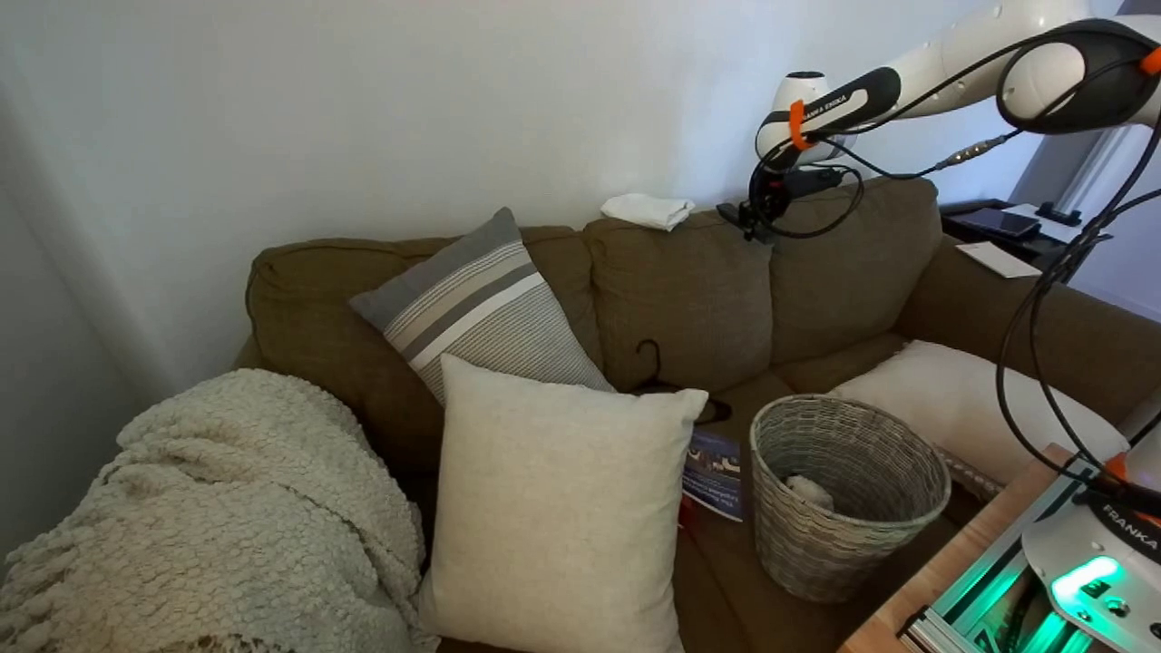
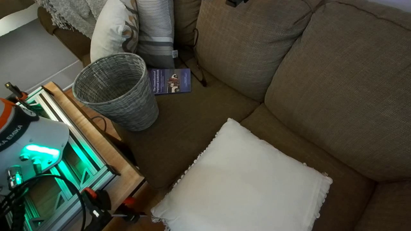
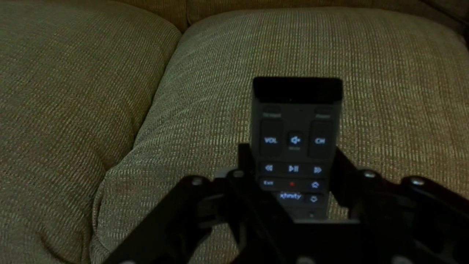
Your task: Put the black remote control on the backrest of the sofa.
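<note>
The hand (image 3: 292,165) is clamped on the remote (image 3: 297,126), near the top of the backrest (image 1: 680,290), well apart from the nearest edge of the counter (image 2: 129,177); whether the remote touches the backrest, I cannot tell. If let go forward of the rounded top or off level, it may slide to the seat (image 2: 199,112). Too near the join of 2 cushions (image 3: 220,110), it could tip in; hard pressing could twist it loose.

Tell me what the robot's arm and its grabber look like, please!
The arm is white with black parts and rounded joints. It has an orange band and FRANKA EMIKA lettering. Black cables hang along it. The gripper is black, with two fingers and shiny round spots. A green light glows on its pale base.
</note>
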